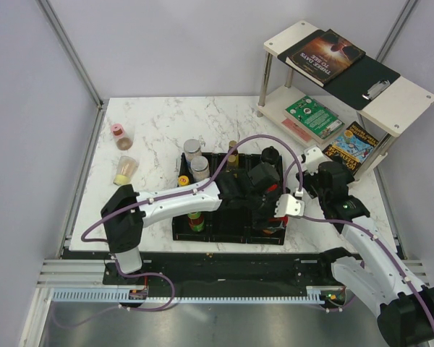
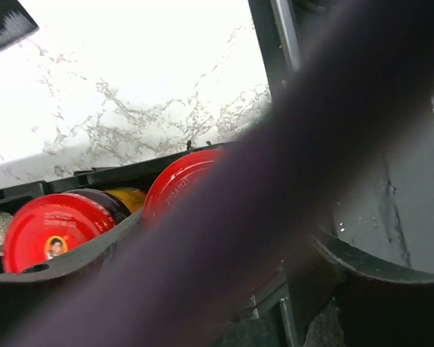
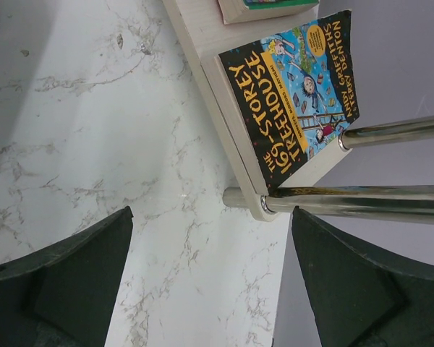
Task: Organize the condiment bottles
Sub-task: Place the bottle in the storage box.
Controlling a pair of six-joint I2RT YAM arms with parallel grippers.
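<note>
Left wrist view: finds the left gripper (image 2: 217,249) down inside the black tray (image 2: 29,191). Places one red-capped jar (image 2: 184,191) between the fingers and a second red-capped jar (image 2: 54,231) just beside it to the left. Cannot tell whether the jaws are clamped on the first jar or merely set around it, since a blurred purple cable (image 2: 311,144) masks the contact. Right wrist view: finds the right gripper (image 3: 210,224) spread wide and holding nothing, with the marble table (image 3: 94,108) and the rack's lower shelf, with its books and chrome legs, beyond the fingers.

Moving outward, top external view: counts most of the condiment bottles in the tray or at its far edge. Logs:
- silver-lidded jars (image 1: 200,168) at the far left corner
- a yellow-capped bottle (image 1: 183,180) beside them
- a slim dark bottle (image 1: 233,154)
- a black-lidded jar (image 1: 269,154) along the far side

Notes two items outside, well to the left on the marble: the pink-lidded shaker (image 1: 118,131) and a clear jar (image 1: 125,168). Judges the task past halfway, with those two left to bring in. Cannot verify the sorting by compartment under the arm.

Pose: records the left arm (image 1: 177,199) stretched low across the tray, wrist over its right half. Records the right arm (image 1: 369,246) folded at the right, clear of the tray, wrist turned toward the shelf rack (image 1: 390,108) and its books (image 1: 325,56).
</note>
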